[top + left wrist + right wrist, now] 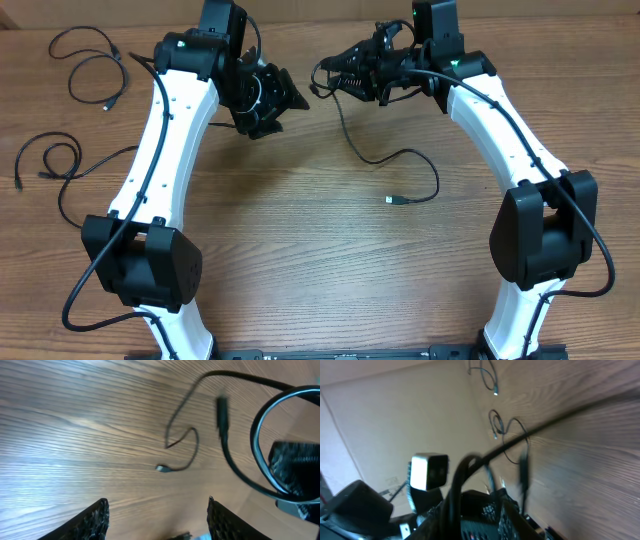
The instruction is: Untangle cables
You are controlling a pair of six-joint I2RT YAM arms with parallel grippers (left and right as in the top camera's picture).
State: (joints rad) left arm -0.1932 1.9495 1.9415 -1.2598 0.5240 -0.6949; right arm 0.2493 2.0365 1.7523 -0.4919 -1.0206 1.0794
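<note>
One thin black cable (345, 140) hangs from my right gripper (332, 76) at the back middle. It snakes forward over the wood to its silvery plug (392, 201). In the right wrist view the jaws of the right gripper (470, 502) stand somewhat apart, and the blurred cable (555, 420) runs past one finger; whether it still touches I cannot tell. My left gripper (285, 110) hovers just left of it, open. In the left wrist view the left gripper (157, 501) has nothing between its fingers, and the plug (161, 467) lies beyond. Two more cables (95, 65) (45, 160) lie apart at the far left.
Both white arms arch in from the near corners, with their thick black leads along them. Part of the right gripper shows at the right edge of the left wrist view. A pale wall (395, 420) borders the table's back edge.
</note>
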